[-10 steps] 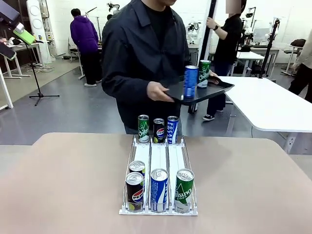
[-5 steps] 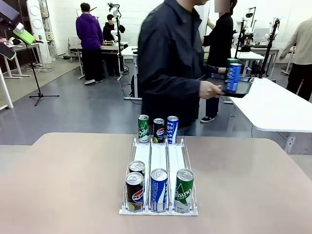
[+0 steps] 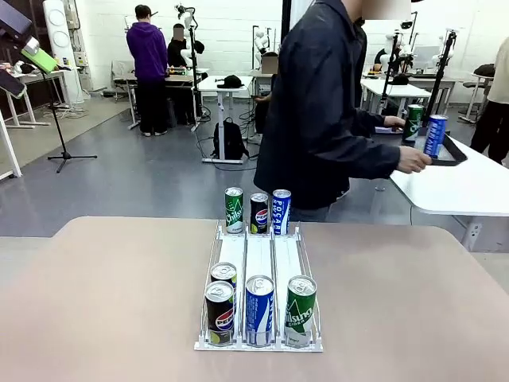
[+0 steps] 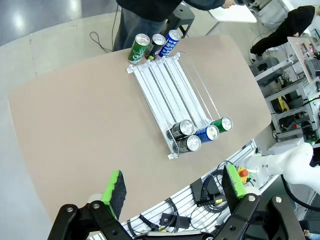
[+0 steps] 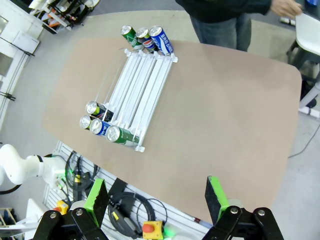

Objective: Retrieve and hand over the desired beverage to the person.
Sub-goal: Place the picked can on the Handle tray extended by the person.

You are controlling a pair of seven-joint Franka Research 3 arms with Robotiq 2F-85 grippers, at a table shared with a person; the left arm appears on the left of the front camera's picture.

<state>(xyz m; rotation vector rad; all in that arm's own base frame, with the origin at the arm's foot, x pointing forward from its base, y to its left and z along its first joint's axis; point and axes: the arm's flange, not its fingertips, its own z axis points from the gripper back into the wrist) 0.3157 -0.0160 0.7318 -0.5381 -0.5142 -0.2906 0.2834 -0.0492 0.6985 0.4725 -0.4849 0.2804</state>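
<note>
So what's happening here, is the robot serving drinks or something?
Not yet. Both arms hang high above the table, left gripper and right gripper open and empty. Seven cans wait in a white rack: four at the near end, three at the far end. The person has turned aside and is setting a dark tray with two cans on the neighbouring white table.

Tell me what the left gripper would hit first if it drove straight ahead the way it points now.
Probably the bare tan tabletop, just short of the near cans in the white rack; the open left gripper hangs high, so depth is uncertain.
</note>
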